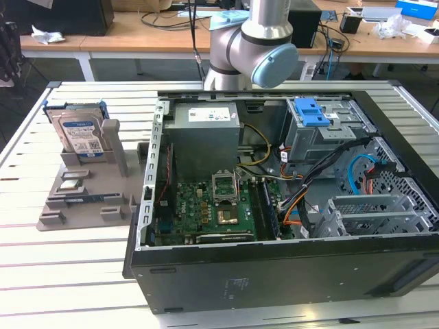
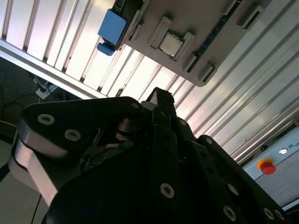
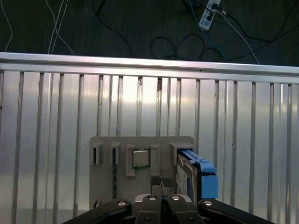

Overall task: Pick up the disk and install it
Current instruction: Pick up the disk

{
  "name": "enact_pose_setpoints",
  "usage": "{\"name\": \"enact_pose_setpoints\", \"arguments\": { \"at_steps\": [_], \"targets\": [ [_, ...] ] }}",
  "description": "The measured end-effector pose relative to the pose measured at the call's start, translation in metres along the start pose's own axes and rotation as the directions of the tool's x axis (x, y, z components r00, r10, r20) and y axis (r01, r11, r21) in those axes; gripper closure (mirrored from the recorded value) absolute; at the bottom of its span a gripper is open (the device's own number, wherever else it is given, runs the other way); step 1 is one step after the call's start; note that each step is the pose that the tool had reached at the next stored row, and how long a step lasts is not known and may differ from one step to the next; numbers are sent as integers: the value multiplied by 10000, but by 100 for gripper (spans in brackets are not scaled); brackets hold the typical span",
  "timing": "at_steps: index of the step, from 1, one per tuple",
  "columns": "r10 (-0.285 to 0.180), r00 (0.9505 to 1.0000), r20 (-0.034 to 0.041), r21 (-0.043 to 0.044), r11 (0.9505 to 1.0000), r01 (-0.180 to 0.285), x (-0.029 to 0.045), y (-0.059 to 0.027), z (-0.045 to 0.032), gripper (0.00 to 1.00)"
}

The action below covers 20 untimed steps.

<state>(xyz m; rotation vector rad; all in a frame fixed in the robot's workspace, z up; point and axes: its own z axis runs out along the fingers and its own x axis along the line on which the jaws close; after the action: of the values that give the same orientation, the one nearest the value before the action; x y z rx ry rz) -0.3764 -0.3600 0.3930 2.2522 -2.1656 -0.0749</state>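
Presently, you have nothing in hand: in the first wrist view the fingers (image 3: 156, 181) are drawn together, pad against pad, with no object between them. The disk (image 3: 198, 173) stands on edge in its slot at one end of the grey holder (image 3: 105, 186). It lies beyond the fingertips, offset to one side of their line and apart from them; no contact is made. Directly beyond the fingers is the middle of the holder, where a processor chip (image 3: 140, 158) sits in its own recess. In the exterior view the disk (image 1: 81, 133) is upright in the holder on the slatted surface (image 1: 68, 274), outside the open computer case (image 1: 274, 274) and well apart from it. Assessment: neither step is complete. The pick-up is not yet made, since the disk is seated in the holder and ungrasped. The installation in the case is wholly outstanding. You should judge progress as approach only.
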Motion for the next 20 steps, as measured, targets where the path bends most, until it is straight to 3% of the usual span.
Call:
{"name": "enact_pose_setpoints", "arguments": {
  "at_steps": [3,8,10,11,15,20],
  "targets": [
    [-1,10000,0,0,10000,1,0,0,0,89],
    [-4,10000,0,0,10000,4,0,0,0,58],
    [-5,10000,0,-1,10000,5,0,0,0,58],
    [-5,10000,0,0,10000,5,0,0,0,52],
    [80,10000,4,3,10000,-80,-1,-1,2,52],
    [829,9966,38,18,9966,-829,0,-2,3,52]
  ]
}}
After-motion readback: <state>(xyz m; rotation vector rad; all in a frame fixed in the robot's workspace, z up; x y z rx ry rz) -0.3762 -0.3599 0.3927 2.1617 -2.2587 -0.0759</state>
